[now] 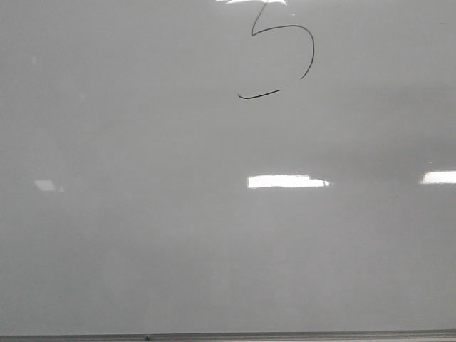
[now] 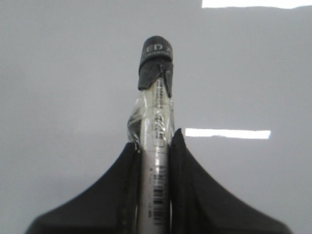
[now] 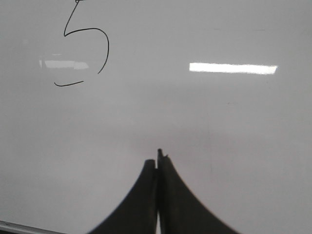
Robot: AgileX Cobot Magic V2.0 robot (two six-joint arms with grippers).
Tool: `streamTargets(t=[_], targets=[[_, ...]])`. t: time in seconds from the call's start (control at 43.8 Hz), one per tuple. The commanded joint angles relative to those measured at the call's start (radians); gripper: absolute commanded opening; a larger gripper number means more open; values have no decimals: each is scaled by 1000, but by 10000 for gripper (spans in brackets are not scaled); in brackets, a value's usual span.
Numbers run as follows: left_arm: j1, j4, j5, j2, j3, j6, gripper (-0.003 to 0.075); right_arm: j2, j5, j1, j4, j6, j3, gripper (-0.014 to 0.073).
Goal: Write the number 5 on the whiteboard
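Note:
A thin black number 5 point(image 1: 285, 53) is drawn near the top of the glossy grey-white whiteboard point(image 1: 142, 235); its top runs into a light reflection at the frame edge and its bottom dash sits apart from the belly. The same number 5 point(image 3: 85, 51) shows in the right wrist view, far from my right gripper point(image 3: 157, 162), which is shut with nothing in it. In the left wrist view my left gripper point(image 2: 153, 139) is shut on a white marker point(image 2: 155, 126) with a black cap, held over bare whiteboard point(image 2: 58, 97). Neither gripper appears in the front view.
A thin grey metal edge strip point(image 1: 228, 335) runs along the board's near side and shows again as the edge strip point(image 3: 19, 226) in the right wrist view. Bright rectangular light reflections point(image 1: 288, 182) lie on the board.

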Motion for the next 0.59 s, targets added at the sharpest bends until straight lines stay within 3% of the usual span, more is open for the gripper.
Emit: streamTargets(t=[0.0, 0.251, 0.434, 0.571], targets=[[26, 41, -211, 50, -27, -70, -11, 6, -83, -7, -1, 1, -27, -62], [82, 228, -438, 233, -27, -309, -18, 6, -83, -7, -1, 1, -27, -62], [169, 520, -667, 353, -27, -575, -18, 6, -83, -7, -1, 1, -27, -62], [218, 596, -753, 423, -27, -588, -20, 6, -83, -7, -1, 1, -27, -62]])
